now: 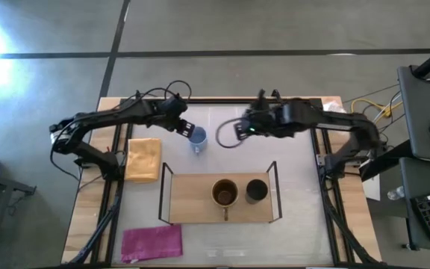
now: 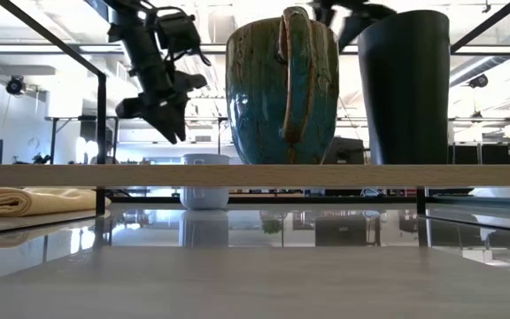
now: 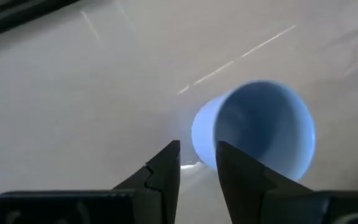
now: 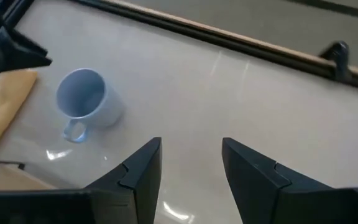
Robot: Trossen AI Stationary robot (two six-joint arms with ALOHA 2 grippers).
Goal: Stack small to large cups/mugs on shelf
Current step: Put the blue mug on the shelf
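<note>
A light blue mug [image 1: 197, 138] stands upright on the table behind the shelf, its handle toward the near edge; it also shows in the low view [image 2: 204, 190] and the right wrist view [image 4: 89, 99]. My left gripper [image 1: 183, 124] hovers above its far-left side, fingers a little apart [image 3: 197, 163], touching nothing. My right gripper [image 1: 239, 129] is open and empty to the mug's right [image 4: 191, 155]. A brown mug [image 1: 225, 193], blue-green outside [image 2: 282, 84], and a black mug [image 1: 257, 190] stand side by side on the wooden shelf [image 1: 192, 202].
A folded yellow cloth [image 1: 143, 158] lies left of the shelf, and a pink cloth [image 1: 152, 243] lies at the near left. Black wire uprights [image 1: 275, 190] stand at both ends of the shelf. The left half of the shelf board is bare.
</note>
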